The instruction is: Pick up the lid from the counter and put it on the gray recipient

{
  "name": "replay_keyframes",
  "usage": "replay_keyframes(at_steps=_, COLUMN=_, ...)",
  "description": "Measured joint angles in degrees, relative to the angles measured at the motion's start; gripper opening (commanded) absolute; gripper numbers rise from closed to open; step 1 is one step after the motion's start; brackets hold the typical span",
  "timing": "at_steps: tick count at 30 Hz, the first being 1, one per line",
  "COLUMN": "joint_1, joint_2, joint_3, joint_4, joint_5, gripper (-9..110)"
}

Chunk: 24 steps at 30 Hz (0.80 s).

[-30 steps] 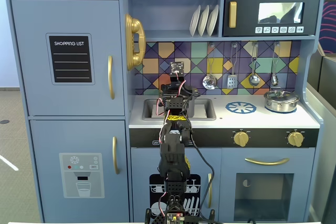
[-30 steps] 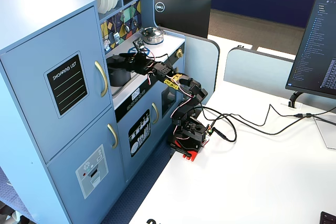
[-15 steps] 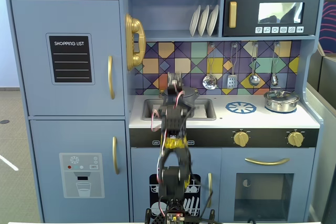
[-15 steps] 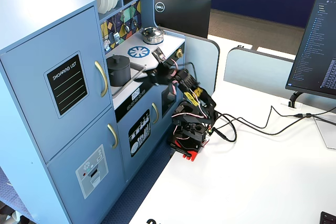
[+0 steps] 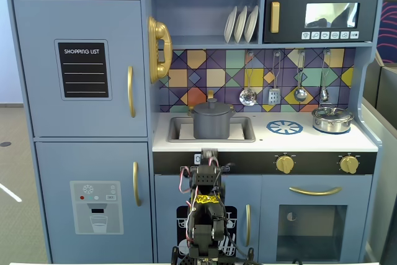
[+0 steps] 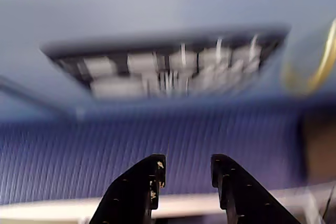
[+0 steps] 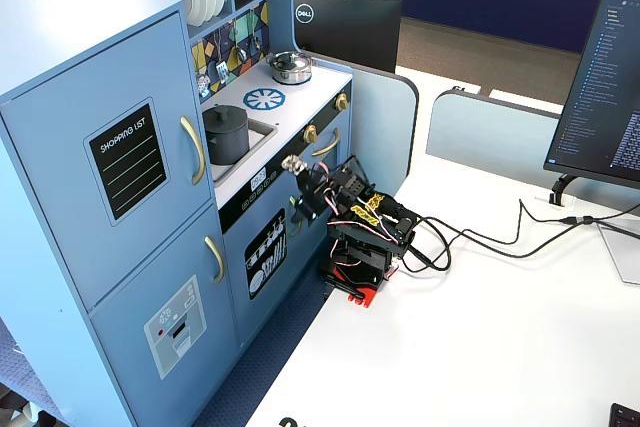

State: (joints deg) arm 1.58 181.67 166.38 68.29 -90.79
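While the lid (image 5: 211,105) caps the gray recipient (image 5: 211,123) — beside "SHOPPING LIST" — the tool (image 6: 185,171) hangs parted, empty.

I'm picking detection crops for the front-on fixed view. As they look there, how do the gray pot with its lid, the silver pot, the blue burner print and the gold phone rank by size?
Largest to smallest:
1. gray pot with its lid
2. gold phone
3. silver pot
4. burner print: flat and foreshortened.
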Motion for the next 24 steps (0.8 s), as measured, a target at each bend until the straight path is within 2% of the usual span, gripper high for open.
replay_keyframes(at_steps=9, joint_1=-0.79, joint_2=0.44, joint_3=5.62, joint_4=9.05, joint_5=2.90, gripper=0)
replay_keyframes(at_steps=24, joint_1=1.49, joint_2=0.88, joint_3=5.62, joint_4=9.32, joint_5=3.78, gripper=4)
